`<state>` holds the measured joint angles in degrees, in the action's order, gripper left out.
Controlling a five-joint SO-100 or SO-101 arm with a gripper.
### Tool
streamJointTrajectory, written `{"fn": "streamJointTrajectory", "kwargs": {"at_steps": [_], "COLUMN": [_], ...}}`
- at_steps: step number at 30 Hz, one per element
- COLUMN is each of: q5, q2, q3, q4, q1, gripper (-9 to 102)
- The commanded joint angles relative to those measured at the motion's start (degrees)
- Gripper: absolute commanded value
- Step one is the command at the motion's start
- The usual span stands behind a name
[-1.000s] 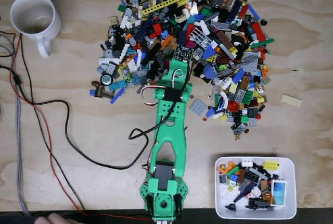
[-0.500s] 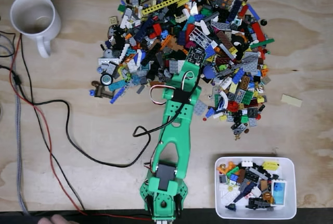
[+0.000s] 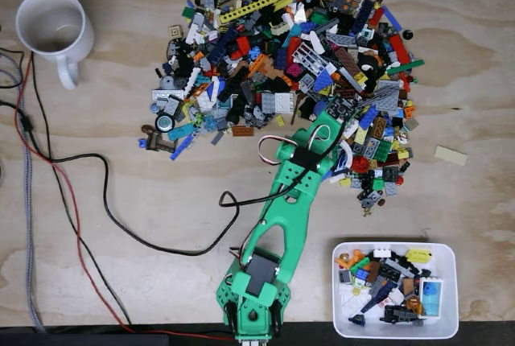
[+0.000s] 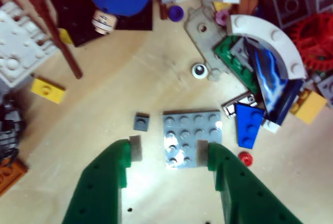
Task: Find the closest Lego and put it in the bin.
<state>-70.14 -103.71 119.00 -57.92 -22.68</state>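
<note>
Two green fingers (image 4: 106, 174) part open, gripper (image 4: 169, 150) straddling one grey-blue studded Lego plate (image 4: 190, 135) on bare wood, one tiny grey tile (image 4: 141, 122) just beside. One white bin (image 3: 451, 282) lower right in fixed view, well apart.

Green arm (image 3: 282, 217) outstretched, tool (image 4: 169, 153) fingers part open.

The claw (image 4: 169, 151) has bright green fingers (image 4: 101, 179) tipped with pale grey pads. Between them lies a grey-blue studded plate (image 4: 190, 138); just beside that plate are a small grey-blue square (image 4: 141, 122), a blue wedge (image 4: 247, 124) and a red round stud (image 4: 245, 157). The worktop (image 3: 121, 201) is pale wood-grain plywood. The bin (image 3: 451, 282) is white, the mug (image 3: 52, 28) white too.
</note>
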Motion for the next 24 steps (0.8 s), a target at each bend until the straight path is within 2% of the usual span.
{"fn": "streamJointTrajectory", "kwargs": {"at_steps": [1,6,17,24], "q5": [1.23,3.16,3.52,3.96], "q2": [-3.08,-2.81,6.50,10.37], "q3": [1.05,6.42,6.06,3.34], "q4": [-1.32,1.05,8.00,8.53], "q1": [-1.05,-0.35,-2.64,-2.37], "gripper": [23,27,24,24]}}
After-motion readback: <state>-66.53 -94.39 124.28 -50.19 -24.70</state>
